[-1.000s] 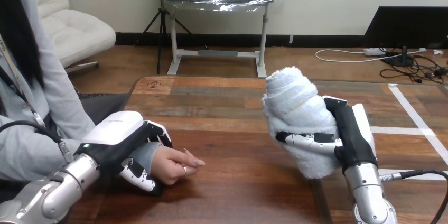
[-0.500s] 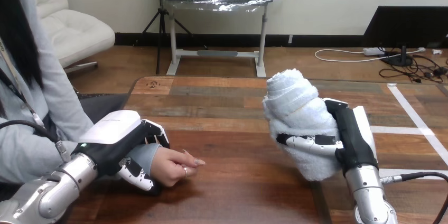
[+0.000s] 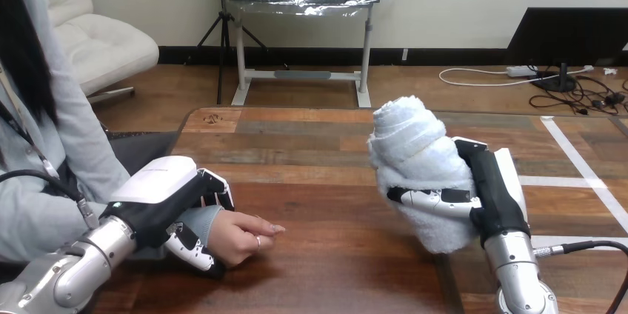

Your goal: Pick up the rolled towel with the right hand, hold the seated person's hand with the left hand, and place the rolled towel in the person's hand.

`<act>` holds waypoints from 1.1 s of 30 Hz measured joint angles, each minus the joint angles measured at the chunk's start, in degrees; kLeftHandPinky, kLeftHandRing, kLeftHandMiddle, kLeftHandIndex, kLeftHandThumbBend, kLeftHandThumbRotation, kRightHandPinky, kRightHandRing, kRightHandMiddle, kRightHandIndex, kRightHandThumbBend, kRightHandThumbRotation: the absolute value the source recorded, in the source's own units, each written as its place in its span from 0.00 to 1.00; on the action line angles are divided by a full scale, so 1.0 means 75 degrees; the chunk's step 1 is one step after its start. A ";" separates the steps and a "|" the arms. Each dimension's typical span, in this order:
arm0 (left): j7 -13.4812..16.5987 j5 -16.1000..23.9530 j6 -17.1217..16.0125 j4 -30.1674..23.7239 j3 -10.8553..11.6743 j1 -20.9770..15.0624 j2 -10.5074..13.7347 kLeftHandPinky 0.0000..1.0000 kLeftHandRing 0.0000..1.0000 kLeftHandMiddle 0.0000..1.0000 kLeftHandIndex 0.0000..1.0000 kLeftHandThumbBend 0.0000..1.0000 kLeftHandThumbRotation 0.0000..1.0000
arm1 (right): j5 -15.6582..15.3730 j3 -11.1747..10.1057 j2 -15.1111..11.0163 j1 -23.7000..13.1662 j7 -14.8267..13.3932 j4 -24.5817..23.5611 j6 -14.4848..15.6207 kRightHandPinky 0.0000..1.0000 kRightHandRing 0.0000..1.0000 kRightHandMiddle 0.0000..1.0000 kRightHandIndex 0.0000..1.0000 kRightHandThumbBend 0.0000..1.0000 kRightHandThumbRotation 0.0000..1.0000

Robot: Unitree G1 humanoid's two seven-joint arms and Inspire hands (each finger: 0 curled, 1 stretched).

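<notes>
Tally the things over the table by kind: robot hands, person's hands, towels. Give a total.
Robot hands: 2 (left hand, right hand)
Person's hands: 1 (person's hand, resting on the wood)
Towels: 1 (white rolled towel, held in the right hand)
Total: 4

You have a white rolled towel, thick terry cloth wound into a fat bundle. It stands nearly upright, with its top leaning a little toward the view's left. It is held up over the counter at the view's right, and your right hand has its fingers curled across the towel's lower half. The person's hand sits low at the counter on the view's left, loosely closed, fingertips pointing right. Your left hand wraps the wrist just behind it, fingers over the top and thumb underneath. The towel and the person's hand are well apart.
</notes>
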 measured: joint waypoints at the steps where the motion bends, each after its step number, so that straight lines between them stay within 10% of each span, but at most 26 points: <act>1: 0.0008 0.0000 -0.0005 0.0000 0.0000 0.0002 0.0001 0.30 0.35 0.41 0.42 0.98 0.00 | 0.0007 -0.0003 0.0000 0.0000 0.0004 0.0000 -0.0003 0.24 0.29 0.38 0.44 0.86 0.05; 33: 0.0320 0.0016 -0.0299 -0.0044 0.0000 0.0141 0.0120 0.27 0.32 0.38 0.40 0.99 0.00 | 0.0099 -0.0031 0.0001 0.0000 0.0156 0.0000 -0.0008 0.24 0.29 0.39 0.44 0.86 0.03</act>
